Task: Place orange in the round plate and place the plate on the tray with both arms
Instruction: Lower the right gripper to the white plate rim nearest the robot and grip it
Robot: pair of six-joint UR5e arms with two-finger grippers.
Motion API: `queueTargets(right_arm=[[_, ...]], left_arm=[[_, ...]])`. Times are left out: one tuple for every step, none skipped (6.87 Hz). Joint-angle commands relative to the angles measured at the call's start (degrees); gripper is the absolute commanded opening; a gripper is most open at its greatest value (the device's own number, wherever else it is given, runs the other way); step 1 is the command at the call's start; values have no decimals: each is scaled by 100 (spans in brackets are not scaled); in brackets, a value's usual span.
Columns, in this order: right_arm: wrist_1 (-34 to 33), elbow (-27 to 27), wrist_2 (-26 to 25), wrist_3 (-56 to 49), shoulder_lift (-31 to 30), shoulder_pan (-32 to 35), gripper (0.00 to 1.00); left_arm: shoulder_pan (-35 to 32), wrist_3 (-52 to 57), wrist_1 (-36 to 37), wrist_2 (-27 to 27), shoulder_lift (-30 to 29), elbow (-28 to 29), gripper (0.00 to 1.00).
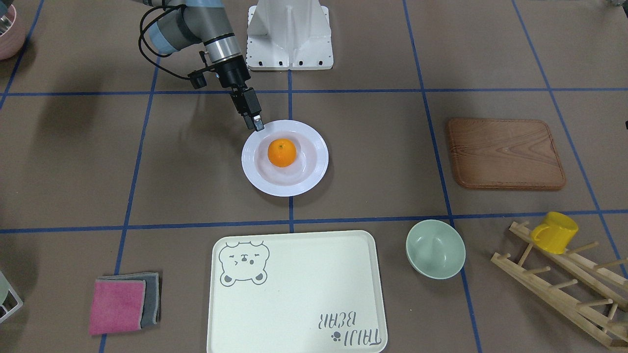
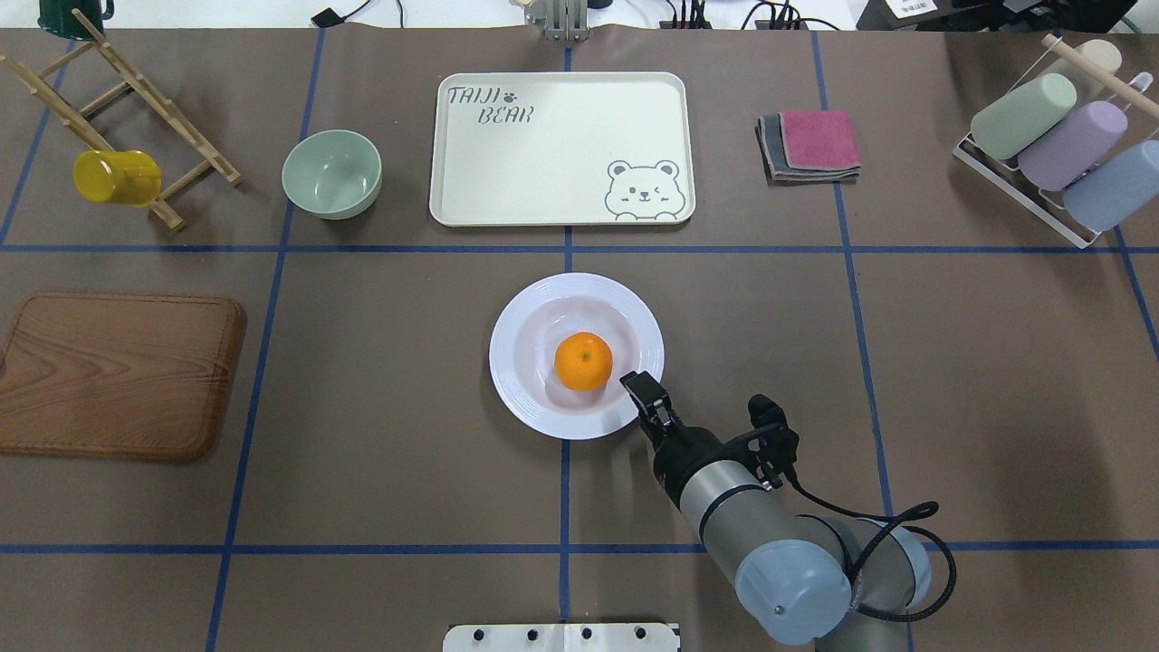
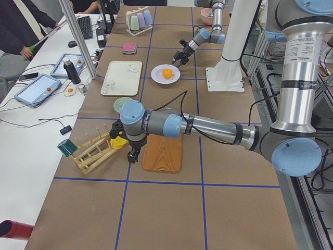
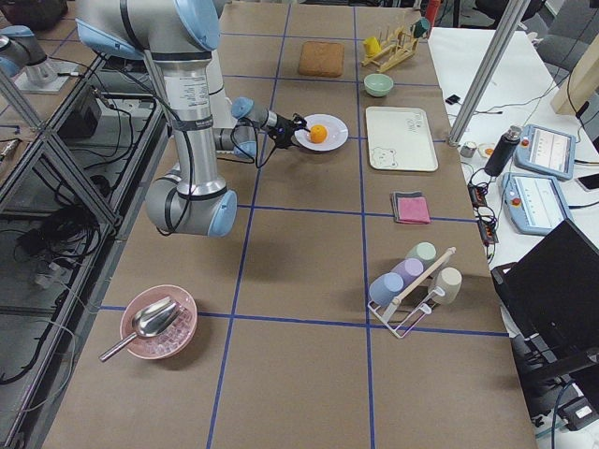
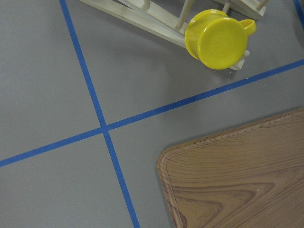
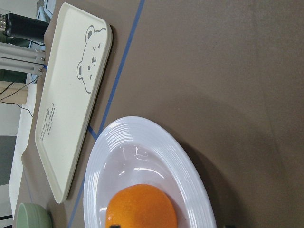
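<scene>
The orange [image 1: 282,152] lies in the middle of the white round plate [image 1: 274,189], which rests on the table at centre. My right gripper [image 1: 258,126] is at the plate's rim on the robot's side, tilted down. It is open, one fingertip inside the rim by the orange [image 6: 141,209] and the other outside over the table. The cream tray [image 1: 304,294] with the bear drawing lies beyond the plate, with nothing on it. My left gripper [image 3: 133,155] hangs over the table by the outer end of the wooden board. I cannot tell whether it is open or shut.
A brown wooden board [image 1: 505,153], a pale-green bowl [image 1: 435,248] and a wooden rack holding a yellow mug [image 1: 554,232] stand on the robot's left. Folded pink and grey cloths [image 1: 122,303] and a cup rack [image 2: 1059,145] are on its right.
</scene>
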Motion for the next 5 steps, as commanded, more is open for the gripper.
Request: queueTargets(right_arm=[[-79, -203, 11, 5, 306, 68, 66], [-123, -465, 20, 31, 456, 95, 65], [-124, -581, 20, 40, 545, 130, 65], [-124, -695, 20, 31, 563, 130, 69], [-124, -714, 20, 31, 598, 130, 67]], left_arm=[[-7, 9, -3, 0, 53, 0, 99], [-16, 9, -3, 0, 79, 0, 99], [-16, 9, -3, 0, 88, 0, 99], [-16, 9, -3, 0, 97, 0, 99], [-16, 17, -55, 0, 193, -9, 99]])
